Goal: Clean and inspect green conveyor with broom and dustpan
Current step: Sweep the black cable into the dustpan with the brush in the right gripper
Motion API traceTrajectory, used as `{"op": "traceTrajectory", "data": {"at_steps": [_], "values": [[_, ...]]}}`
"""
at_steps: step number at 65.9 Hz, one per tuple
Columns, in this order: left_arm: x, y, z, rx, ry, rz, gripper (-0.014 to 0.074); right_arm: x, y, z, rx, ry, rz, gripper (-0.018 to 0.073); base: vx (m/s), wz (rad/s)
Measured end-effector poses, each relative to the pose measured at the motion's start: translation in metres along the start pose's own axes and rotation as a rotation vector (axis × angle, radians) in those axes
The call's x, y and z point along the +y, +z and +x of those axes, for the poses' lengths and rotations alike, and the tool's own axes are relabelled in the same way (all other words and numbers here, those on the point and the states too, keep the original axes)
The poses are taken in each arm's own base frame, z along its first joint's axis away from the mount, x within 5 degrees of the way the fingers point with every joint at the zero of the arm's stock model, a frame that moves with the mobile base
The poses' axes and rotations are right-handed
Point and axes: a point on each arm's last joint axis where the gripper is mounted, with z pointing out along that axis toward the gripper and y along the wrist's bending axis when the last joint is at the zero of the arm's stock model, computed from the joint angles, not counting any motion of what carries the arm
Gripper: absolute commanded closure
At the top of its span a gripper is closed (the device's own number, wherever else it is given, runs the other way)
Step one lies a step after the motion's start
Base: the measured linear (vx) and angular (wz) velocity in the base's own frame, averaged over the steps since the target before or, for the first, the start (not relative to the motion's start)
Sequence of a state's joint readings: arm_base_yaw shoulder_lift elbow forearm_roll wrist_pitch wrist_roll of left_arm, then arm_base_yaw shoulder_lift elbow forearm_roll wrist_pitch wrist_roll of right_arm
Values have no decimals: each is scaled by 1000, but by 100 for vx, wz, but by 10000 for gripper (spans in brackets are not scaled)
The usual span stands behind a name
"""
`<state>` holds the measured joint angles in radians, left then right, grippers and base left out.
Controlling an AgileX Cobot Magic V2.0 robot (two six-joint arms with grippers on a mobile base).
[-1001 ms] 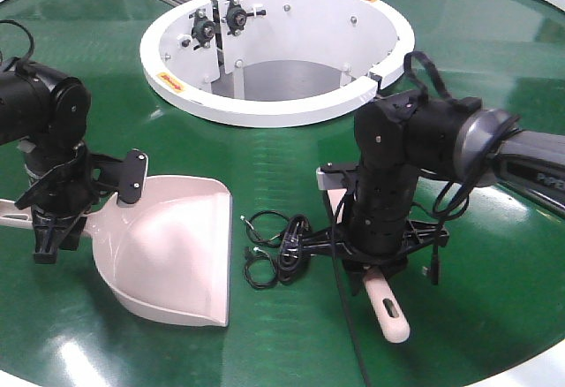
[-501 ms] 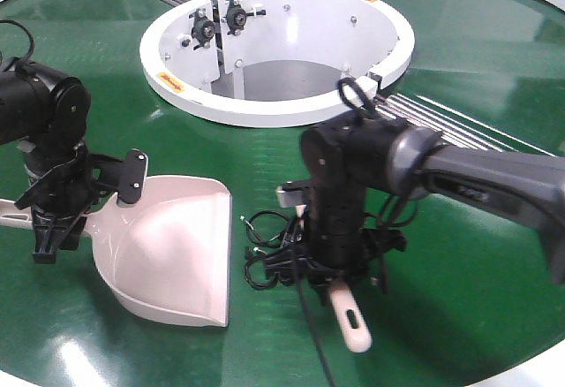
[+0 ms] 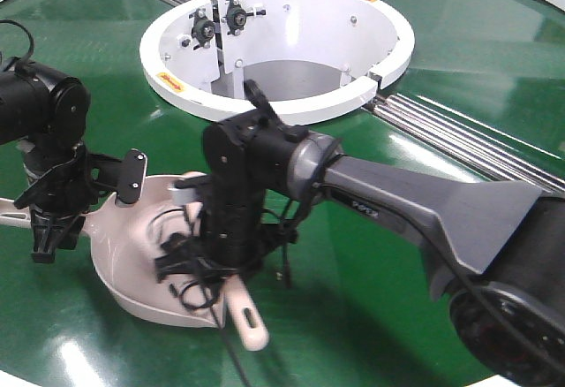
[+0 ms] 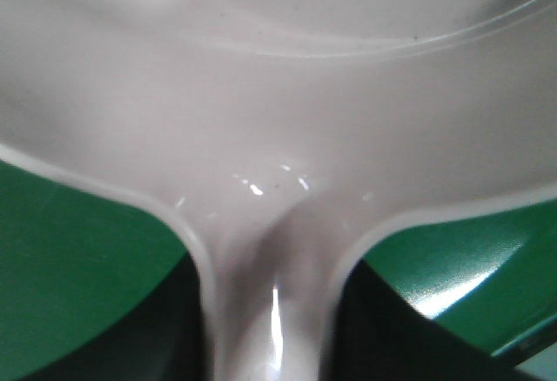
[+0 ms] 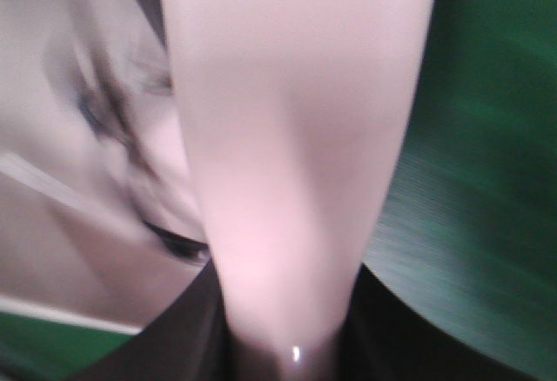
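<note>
The pale pink dustpan [image 3: 132, 254] lies on the green conveyor [image 3: 380, 316] at the left. My left gripper [image 3: 50, 226] is shut on its handle [image 4: 265, 311], which runs between the dark fingers [image 4: 174, 337]. My right gripper [image 3: 222, 259] is shut on the broom, whose slotted handle end [image 3: 250, 322] sticks out toward the front. The broom's head is over the dustpan's mouth, hidden under the wrist. A tangled black cable [image 3: 187, 288] lies inside the pan. In the right wrist view the broom [image 5: 287, 137] fills the middle, with the dustpan [image 5: 61, 181] blurred at the left.
The white central ring opening [image 3: 274, 104] stands behind both arms. Metal roller seams [image 3: 468, 144] cross the belt at the right and far left. The right arm's grey link [image 3: 424, 201] stretches across the belt from the lower right.
My right arm has swept the broom leftward across the belt, pushing the black cable from the bare belt into the dustpan. The left gripper and dustpan have stayed put.
</note>
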<state>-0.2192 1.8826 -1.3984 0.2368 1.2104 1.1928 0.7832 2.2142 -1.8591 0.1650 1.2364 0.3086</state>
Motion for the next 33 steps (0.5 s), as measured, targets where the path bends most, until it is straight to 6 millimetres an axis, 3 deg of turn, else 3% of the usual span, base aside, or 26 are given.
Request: {"op": "traceTrajectory", "data": {"at_steps": [12, 33], "values": [[0, 0, 0, -1, 0, 0, 603, 18, -16, -1, -45, -39, -61, 561, 0, 0], [0, 0, 0, 0, 0, 2, 603, -14, -54, -4, -133, 0, -16, 561, 0, 0]]}}
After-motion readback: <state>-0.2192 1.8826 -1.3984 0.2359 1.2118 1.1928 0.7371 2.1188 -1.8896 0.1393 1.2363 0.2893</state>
